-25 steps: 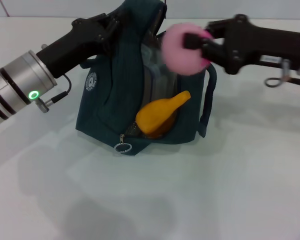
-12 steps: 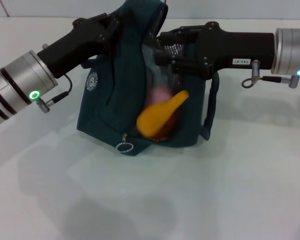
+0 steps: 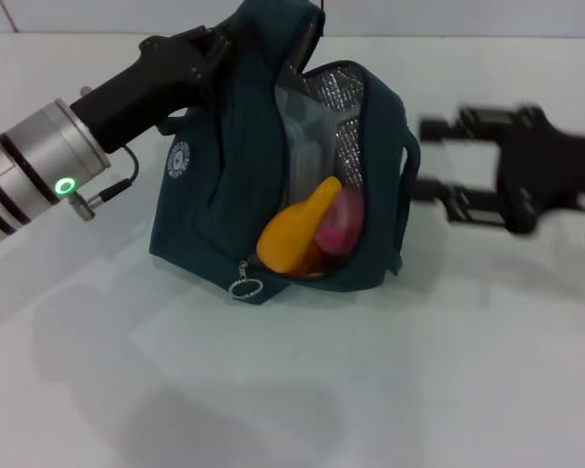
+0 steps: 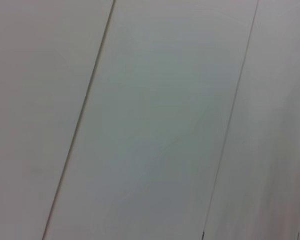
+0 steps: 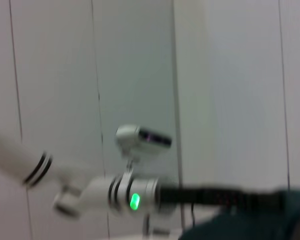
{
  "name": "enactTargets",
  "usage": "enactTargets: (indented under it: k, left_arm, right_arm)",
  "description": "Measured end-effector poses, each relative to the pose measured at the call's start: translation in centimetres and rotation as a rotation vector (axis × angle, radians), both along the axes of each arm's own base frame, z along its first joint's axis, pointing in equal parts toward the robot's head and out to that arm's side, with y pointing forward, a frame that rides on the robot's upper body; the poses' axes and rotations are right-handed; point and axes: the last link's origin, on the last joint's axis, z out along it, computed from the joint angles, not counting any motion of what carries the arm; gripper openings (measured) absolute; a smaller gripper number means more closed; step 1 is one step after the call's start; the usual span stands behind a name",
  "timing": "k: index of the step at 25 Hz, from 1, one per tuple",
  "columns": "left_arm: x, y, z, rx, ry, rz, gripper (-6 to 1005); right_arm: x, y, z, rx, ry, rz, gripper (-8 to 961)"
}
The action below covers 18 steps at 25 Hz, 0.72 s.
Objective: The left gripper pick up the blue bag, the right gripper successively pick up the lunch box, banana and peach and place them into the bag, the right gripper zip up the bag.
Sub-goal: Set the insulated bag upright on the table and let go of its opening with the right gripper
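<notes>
Blue bag (image 3: 214, 185) bears round white logo (image 3: 178, 159), unreadable.

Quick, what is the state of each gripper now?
Left gripper: closed on the blue bag, holding its top up.
Right gripper: open, empty, beside the bag.

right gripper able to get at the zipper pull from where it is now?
Probably yes. The right gripper is open beside the blue bag, and the zipper pull hangs exposed at the front bottom edge with bare table around it.
</notes>
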Motion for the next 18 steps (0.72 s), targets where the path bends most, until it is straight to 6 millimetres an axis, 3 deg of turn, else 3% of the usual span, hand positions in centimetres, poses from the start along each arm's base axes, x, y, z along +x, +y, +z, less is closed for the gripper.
enactTargets:
  k: [5, 9, 12, 18]
  left_arm:
    - [-0.1, 0.0, 0.0, 0.0, 0.001, 0.002, 39]
    - [0.3, 0.1, -0.1, -0.004, 0.003, -0.008, 39]
    - [0.6, 0.3, -0.2, -0.008, 0.0, -0.016, 39]
    - [0.6, 0.3, -0.2, -0.006, -0.001, -0.012, 39]
  right_arm:
    - [4.2, -1.8, 0.4, 0.008, -0.119, -0.088, 592]
    - [6.2, -1.7, -1.5, -0.012, -0.221, -0.169, 571]
    - [6.4, -1.1, -3.1, -0.023, -0.272, -0.188, 563]
    - [4.3, 0.5, -5.5, -0.084, -0.324, -0.128, 552]
